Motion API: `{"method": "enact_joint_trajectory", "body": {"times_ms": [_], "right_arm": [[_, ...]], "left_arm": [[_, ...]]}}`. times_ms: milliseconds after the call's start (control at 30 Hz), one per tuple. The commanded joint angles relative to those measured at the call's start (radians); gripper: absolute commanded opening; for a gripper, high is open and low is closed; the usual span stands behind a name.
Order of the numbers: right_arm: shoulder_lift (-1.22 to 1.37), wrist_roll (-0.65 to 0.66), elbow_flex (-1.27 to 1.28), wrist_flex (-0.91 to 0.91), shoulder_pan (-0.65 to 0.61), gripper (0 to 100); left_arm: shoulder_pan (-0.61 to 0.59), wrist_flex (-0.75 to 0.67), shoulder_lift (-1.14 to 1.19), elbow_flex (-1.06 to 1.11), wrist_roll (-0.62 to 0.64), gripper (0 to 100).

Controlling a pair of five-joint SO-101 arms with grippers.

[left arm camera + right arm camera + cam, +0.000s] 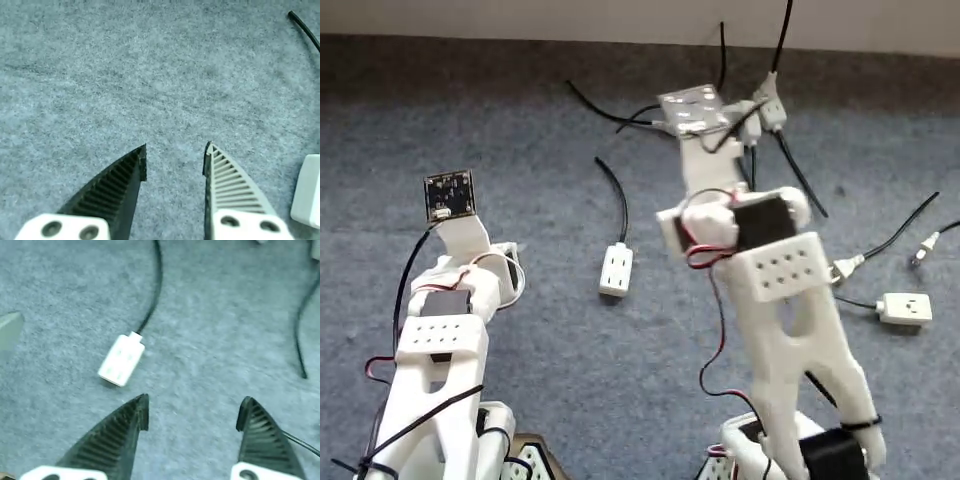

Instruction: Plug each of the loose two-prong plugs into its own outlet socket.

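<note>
Both grippers empty, jaws spread: left gripper (175,160) above bare grey carpet (125,75) at the high view's left, right gripper (195,412) wider apart, above open carpet near the central outlet socket (616,270); a second socket (905,308) and a loose plug (847,265) lie near the right edge.

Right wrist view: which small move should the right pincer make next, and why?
Probably ease the right pincer forward and down toward the white outlet socket. The pincer is open and empty above the grey carpet, and the socket, on its black cord, lies ahead, not between its jaws. Steadying it would likely ease the plugging.
</note>
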Motion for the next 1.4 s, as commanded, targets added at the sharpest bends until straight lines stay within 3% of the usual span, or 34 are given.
{"method": "enact_joint_trajectory", "body": {"times_ms": [0,133,267,467,700,900,1167,1367], "right_arm": [[-0.153,0.141,-0.028,0.087,0.294,28.2],[-0.262,0.282,0.053,0.091,0.575,28.2],[-0.348,0.299,0.11,0.09,0.771,28.2],[-0.441,0.295,0.278,0.073,0.96,28.2],[-0.565,0.272,0.587,-0.153,1.202,28.2],[-0.677,0.261,0.831,-0.335,1.356,28.2],[-0.846,0.264,1.07,-0.42,1.468,28.2],[-0.934,0.267,1.104,-0.484,1.612,28.2]], "left_arm": [[0.021,-0.017,-0.015,-0.005,0.005,20],[0.088,-0.015,-0.015,-0.005,-0.002,20],[0.191,-0.017,-0.021,-0.013,-0.002,20],[0.414,-0.009,-0.021,-0.168,0.005,20],[0.754,-0.015,0.028,-0.418,0.0,23],[0.897,-0.005,0.464,-0.751,-0.117,23],[1.03,0.216,1.063,-1.356,-0.216,23],[1.115,0.275,1.357,-1.71,-0.226,23]]}}
